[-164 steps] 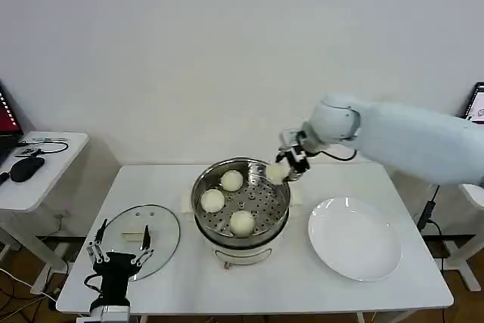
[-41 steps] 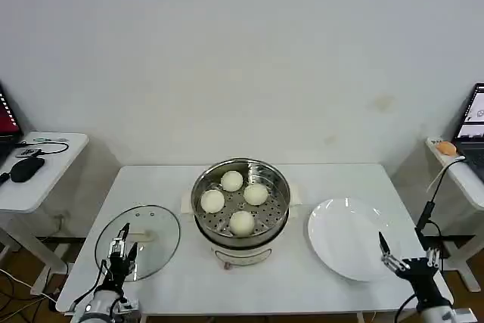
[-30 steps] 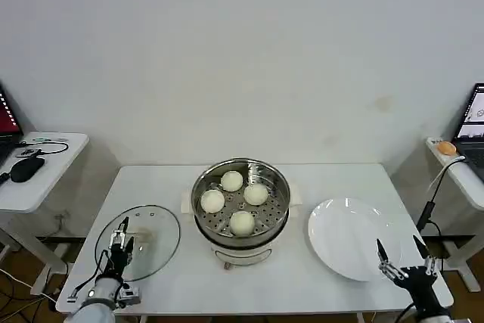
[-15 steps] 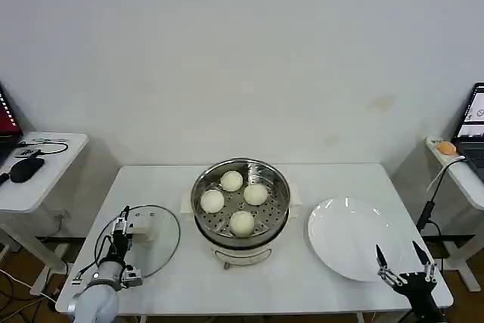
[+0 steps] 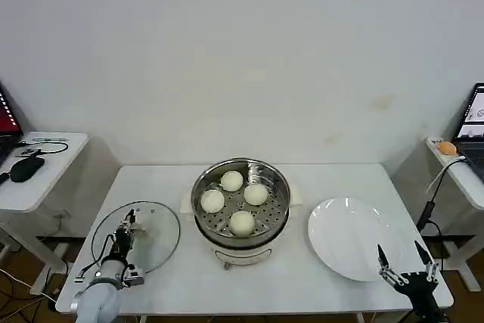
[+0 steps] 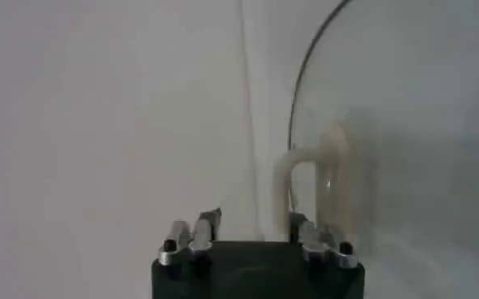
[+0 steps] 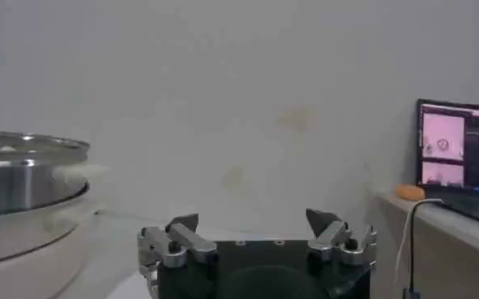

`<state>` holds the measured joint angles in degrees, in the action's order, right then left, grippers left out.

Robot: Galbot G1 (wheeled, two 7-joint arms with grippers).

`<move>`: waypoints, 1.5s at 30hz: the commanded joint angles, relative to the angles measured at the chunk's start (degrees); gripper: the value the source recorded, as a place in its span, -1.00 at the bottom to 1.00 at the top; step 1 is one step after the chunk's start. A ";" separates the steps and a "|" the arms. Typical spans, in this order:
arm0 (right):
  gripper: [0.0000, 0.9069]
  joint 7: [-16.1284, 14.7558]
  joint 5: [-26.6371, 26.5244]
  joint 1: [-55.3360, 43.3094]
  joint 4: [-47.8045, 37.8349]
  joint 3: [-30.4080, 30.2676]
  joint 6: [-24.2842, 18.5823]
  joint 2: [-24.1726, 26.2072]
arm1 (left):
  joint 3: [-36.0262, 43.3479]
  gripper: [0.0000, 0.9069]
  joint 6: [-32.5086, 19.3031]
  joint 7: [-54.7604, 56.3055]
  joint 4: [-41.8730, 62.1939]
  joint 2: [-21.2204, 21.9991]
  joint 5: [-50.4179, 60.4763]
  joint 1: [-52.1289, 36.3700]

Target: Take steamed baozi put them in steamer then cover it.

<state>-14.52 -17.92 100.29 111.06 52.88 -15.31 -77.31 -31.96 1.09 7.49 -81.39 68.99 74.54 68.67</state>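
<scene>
Loading done, covering next. Counted in the steamer (image 5: 199,187) at mid-frame: four buns (image 5: 242,222), settled on the perforated tray, against three there moments earlier with the fourth being carried in from the right.

Pulled back since then to the lower right corner, beside the near edge of the bare white plate (image 5: 348,221): the right pincer (image 5: 401,259), spread wide, holding nothing, idle.

Shifted meanwhile at lower left: the left pincer (image 5: 127,223), moved up from the near edge of the surface (image 5: 257,287) to a spot over the glass lid (image 5: 162,225), close by its white handle (image 6: 281,183). Seen from the left wrist camera: fingers closed, handle between them and a little off to one side.

Lid itself flat on the surface, left of the steamer and apart from it, not yet lifted.

Judged from all this: first half of the job finished, grasp of the handle apparently the step in hand. Called for next, in all likelihood: lifting, carrying rightward and setting down rim to rim on the pot. Worth watching: a narrow handle, smooth glass, and the risk of a tilted lid catching the steel rim.
</scene>
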 commanded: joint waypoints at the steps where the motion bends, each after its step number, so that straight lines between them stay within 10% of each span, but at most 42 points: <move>1: 1.00 -0.02 0.14 -0.07 0.07 -0.55 -0.08 -0.02 | -0.67 -1.00 -0.17 1.59 -3.17 0.82 0.33 1.11; 19: 1.00 -0.40 3.47 -2.02 -1.54 -3.24 -1.02 0.72 | -3.33 -1.00 6.58 -0.54 -24.71 -7.68 -10.10 5.18; 29: 1.00 0.03 4.95 -3.51 -2.10 -5.11 -0.83 0.71 | 6.74 -1.00 21.80 -8.27 -32.21 -13.79 -18.87 -2.65; 36: 1.00 0.80 4.80 -5.35 -2.55 -6.14 0.92 0.73 | 22.10 -1.00 33.72 -12.35 -32.65 -10.37 -15.73 -13.30; 45: 1.00 1.38 8.40 -5.87 -3.69 -7.07 0.83 0.07 | 30.71 -1.00 34.25 -25.98 -27.92 3.64 4.54 -20.89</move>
<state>-13.36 -12.19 95.09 107.89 46.96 -14.97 -76.80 -14.66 27.73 -6.20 -110.46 62.06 64.68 57.92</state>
